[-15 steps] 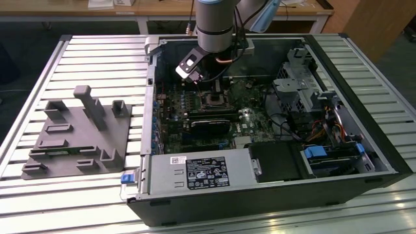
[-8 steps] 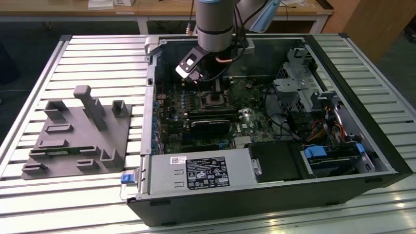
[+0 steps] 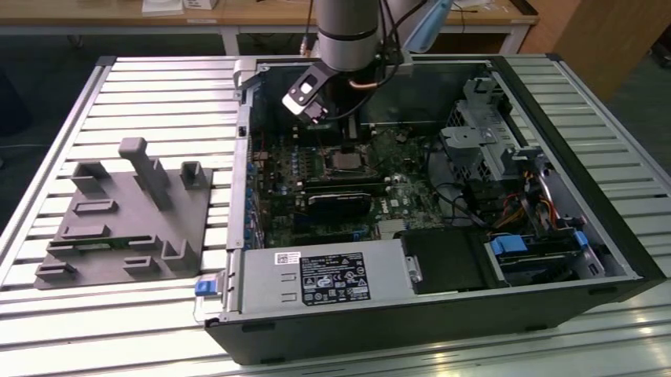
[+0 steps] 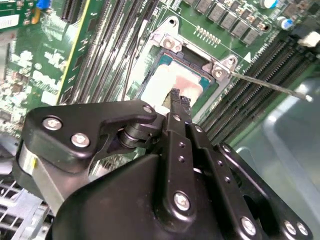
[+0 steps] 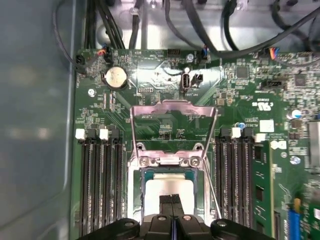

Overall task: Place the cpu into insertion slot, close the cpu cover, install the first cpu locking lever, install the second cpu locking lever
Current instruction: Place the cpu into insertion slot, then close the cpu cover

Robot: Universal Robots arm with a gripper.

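The cpu [image 5: 172,184] lies in the insertion slot [image 5: 133,192] with its pale metal face up, and it also shows in the second wrist view [image 4: 167,82]. The cpu cover [image 5: 172,106] is swung open away from the slot, and the green board shows through its cut-out. My gripper [image 5: 171,199] hangs just over the cpu with its black fingers [image 4: 175,107] pressed together and nothing visible between them. A thin locking lever [image 4: 270,82] sticks out from the socket's corner, unlatched. In the exterior view the gripper [image 3: 351,132] is inside the case above the slot [image 3: 346,159].
Long black memory slots [image 5: 100,185] flank the socket on both sides. A coin battery [image 5: 116,77] and cables lie beyond the cover. In the exterior view the case holds a labelled power supply [image 3: 335,279] and a drive cage [image 3: 493,141]; a grey fixture block [image 3: 126,228] sits on the exterior view's left.
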